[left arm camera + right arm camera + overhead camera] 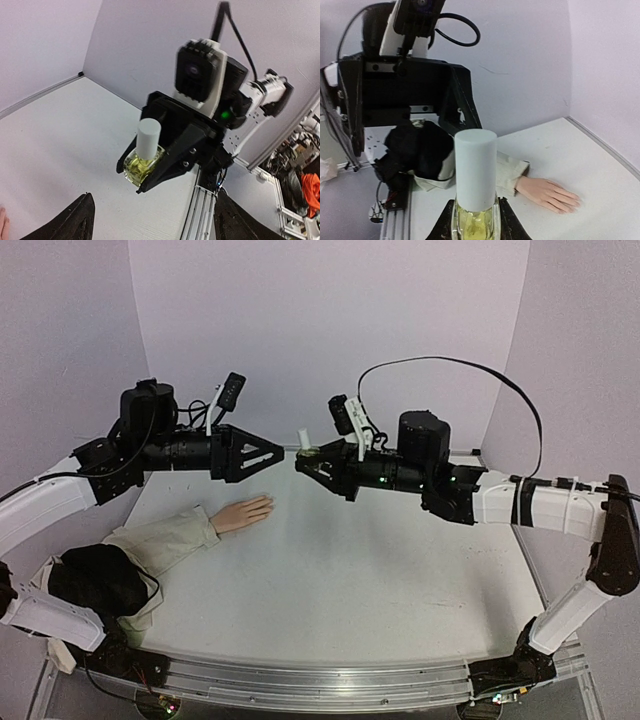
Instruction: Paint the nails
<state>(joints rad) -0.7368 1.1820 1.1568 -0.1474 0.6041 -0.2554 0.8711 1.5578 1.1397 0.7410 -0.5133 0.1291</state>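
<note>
The pale mannequin hand (pixel 243 512) lies palm down at the table's left, its beige sleeve (pixel 165 540) trailing toward the near corner. Its nails (pixel 268 503) are too small to make out. My right gripper (pixel 308 462) is shut on a small yellowish-green bottle (pixel 305 448) with a white cap (pixel 475 167), held upright in the air at centre back. My left gripper (pixel 272 453) hangs open just left of the bottle, facing it with a small gap and nothing between its fingers (pixel 82 217). In the right wrist view the hand (pixel 547 194) rests beyond the bottle (pixel 475 215).
A black cloth bundle (pixel 95 580) sits on the sleeve's end by the left arm's base. The white table (pixel 350 580) has a metal rail (pixel 320 680) along its near edge. Purple walls close the back and sides.
</note>
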